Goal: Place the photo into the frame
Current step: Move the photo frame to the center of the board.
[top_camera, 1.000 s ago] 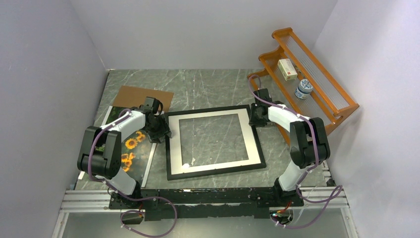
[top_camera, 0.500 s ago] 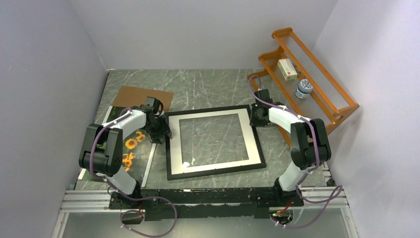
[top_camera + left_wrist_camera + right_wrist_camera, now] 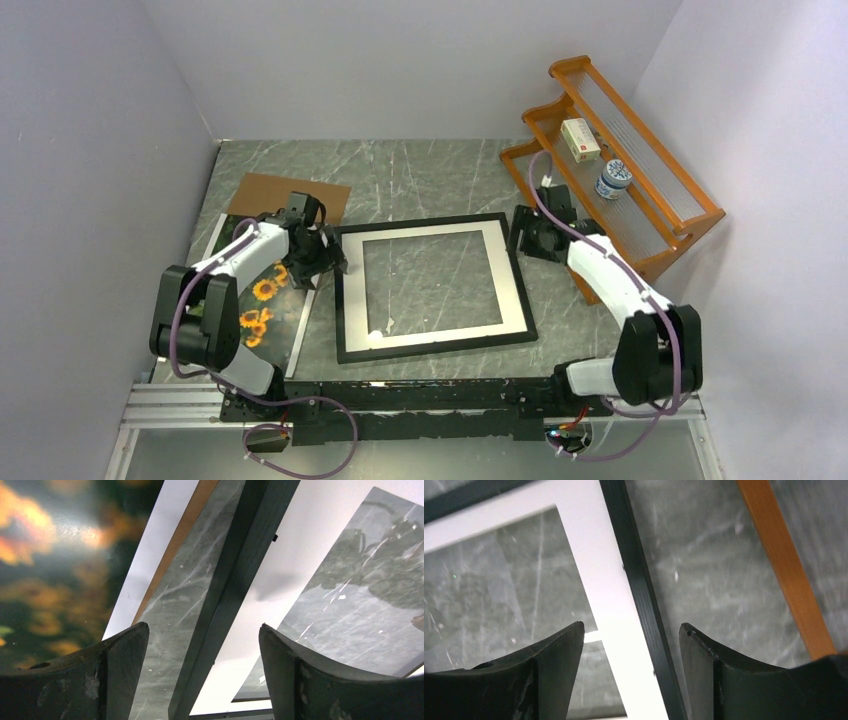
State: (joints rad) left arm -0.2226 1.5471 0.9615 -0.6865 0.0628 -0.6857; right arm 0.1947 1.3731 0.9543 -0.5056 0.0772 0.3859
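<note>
Item: frame (image 3: 436,346), is lying flat at centre, its opening empty to receive the print. Item: photo (image 3: 262,292), is lying just left of it. The left gripper (image 3: 326,262) and right gripper (image 3: 520,238) are hanging wide open and empty over opposite frame edges, probably for squaring it.

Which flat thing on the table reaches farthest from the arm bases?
The plain brown board: its far edge lies beyond the black frame and the sunflower photo.

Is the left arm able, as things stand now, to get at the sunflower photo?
Probably yes. The left hand hangs open over the left edge of the frame, and the photo lies flat just beside it, on that arm's own side, with nothing lying on it. Only its flatness may make gripping hard.
</note>
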